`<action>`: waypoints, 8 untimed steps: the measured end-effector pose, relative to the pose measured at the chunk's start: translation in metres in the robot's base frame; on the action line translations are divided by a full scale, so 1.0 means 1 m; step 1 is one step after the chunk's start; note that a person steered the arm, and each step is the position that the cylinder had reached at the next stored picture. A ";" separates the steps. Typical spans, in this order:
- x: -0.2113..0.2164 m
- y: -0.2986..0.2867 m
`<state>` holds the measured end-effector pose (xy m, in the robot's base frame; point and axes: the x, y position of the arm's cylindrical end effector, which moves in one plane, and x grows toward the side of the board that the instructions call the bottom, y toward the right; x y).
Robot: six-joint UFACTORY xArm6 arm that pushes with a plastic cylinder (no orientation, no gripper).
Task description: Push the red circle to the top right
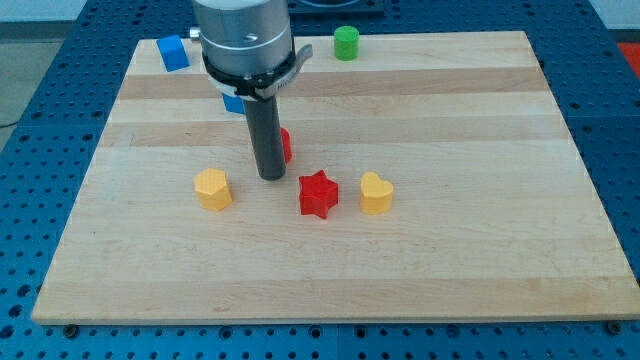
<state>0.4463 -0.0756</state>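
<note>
The red circle (286, 146) sits near the board's middle, mostly hidden behind my rod; only its right edge shows. My tip (271, 177) rests on the board just left of and below it, touching or nearly touching. A red star (318, 194) lies to the lower right of my tip.
A yellow hexagon-like block (212, 188) lies left of my tip, a yellow heart (376, 193) right of the star. A blue block (173, 52) sits at the top left, another blue block (232, 102) peeks from behind the arm, a green cylinder (346, 43) is at the top edge. The wooden board (480, 150) lies on a blue pegboard.
</note>
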 end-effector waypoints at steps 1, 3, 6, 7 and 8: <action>-0.013 -0.010; -0.023 -0.024; -0.078 0.014; -0.085 0.046; -0.098 0.086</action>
<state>0.3478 0.0107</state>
